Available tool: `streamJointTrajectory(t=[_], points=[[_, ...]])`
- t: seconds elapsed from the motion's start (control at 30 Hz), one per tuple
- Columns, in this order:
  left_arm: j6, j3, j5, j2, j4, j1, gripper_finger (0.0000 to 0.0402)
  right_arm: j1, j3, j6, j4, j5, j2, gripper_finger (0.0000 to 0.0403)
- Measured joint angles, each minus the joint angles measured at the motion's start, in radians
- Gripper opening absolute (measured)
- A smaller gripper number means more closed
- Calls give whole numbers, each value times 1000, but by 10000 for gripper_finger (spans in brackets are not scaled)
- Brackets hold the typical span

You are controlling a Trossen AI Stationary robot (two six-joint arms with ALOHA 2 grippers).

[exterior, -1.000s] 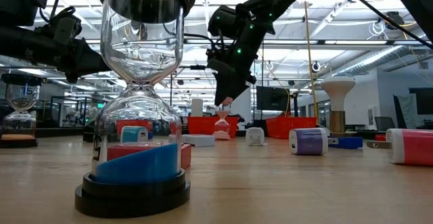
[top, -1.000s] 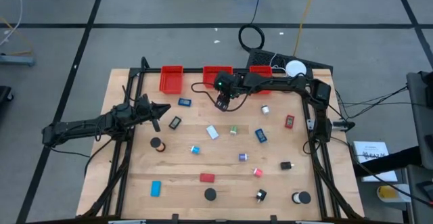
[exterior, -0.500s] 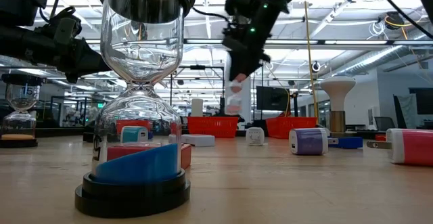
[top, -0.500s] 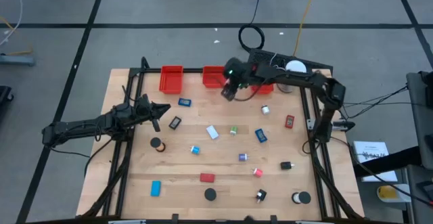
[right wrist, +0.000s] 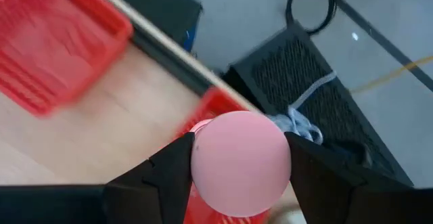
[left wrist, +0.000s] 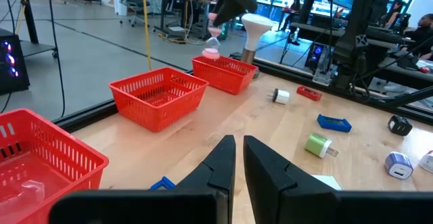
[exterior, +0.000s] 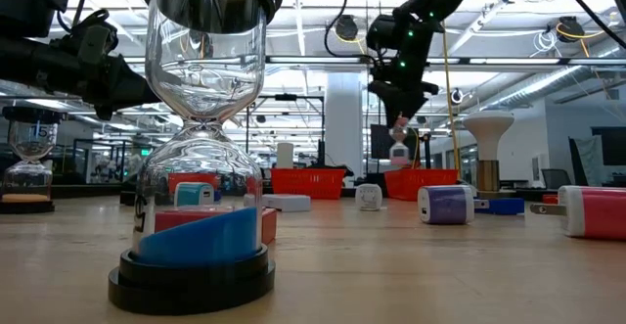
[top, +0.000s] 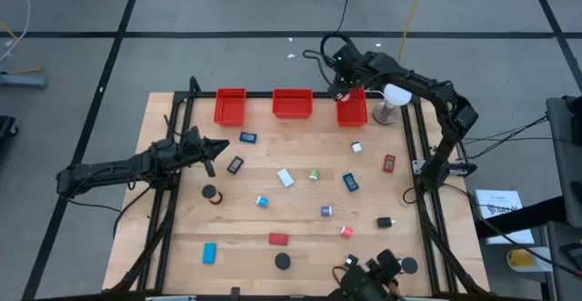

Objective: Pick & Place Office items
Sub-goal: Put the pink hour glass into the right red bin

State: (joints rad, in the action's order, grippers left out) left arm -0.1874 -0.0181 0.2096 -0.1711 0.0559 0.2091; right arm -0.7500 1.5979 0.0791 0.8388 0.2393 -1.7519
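Observation:
My right gripper [top: 345, 92] hangs above the rightmost red bin [top: 353, 112] at the table's far edge, part open around a small pink hourglass [exterior: 399, 150] it holds, which also shows in the left wrist view [left wrist: 212, 42]. My left gripper [top: 215, 148] waits over the table's left side, shut and touching nothing. Several tiny office items lie scattered on the wood: a blue block [top: 209, 252], a red block [top: 277, 239], a black disc [top: 283, 261], a white piece [top: 285, 177] and a purple bit [top: 326, 211]. My right gripper pinches the pink hourglass between its two fingers [right wrist: 169, 176], one on each side of its round pink end [right wrist: 240, 162]. The fingers come from above, pointing down. The hourglass hangs upright below them, lifted clear, over the rightmost bin.
Three red bins [top: 231, 106] [top: 292, 104] stand in a row along the far edge. The white round lamp [top: 396, 94] stands just right of the rightmost bin, close to my right gripper. A tall hourglass with blue sand [exterior: 201, 138] fills the low view's foreground. Something dark [top: 368, 278] sits at the near edge.
My right gripper has risen from the table in front of the middle bin and swung toward the far right. It has carried the pink hourglass, which stood on the wood a second ago, up clear of the table to above the rightmost bin.

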Motion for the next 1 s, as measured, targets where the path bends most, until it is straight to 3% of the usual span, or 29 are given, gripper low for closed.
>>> streamJointTrajectory(t=[0.4, 1.0], points=[[0, 0, 0, 0, 0, 0, 31, -32, -146, -23, -73, 0, 1, 204], [0, 0, 0, 0, 0, 0, 31, -62, -232, -91, -187, 50, 1, 207]])
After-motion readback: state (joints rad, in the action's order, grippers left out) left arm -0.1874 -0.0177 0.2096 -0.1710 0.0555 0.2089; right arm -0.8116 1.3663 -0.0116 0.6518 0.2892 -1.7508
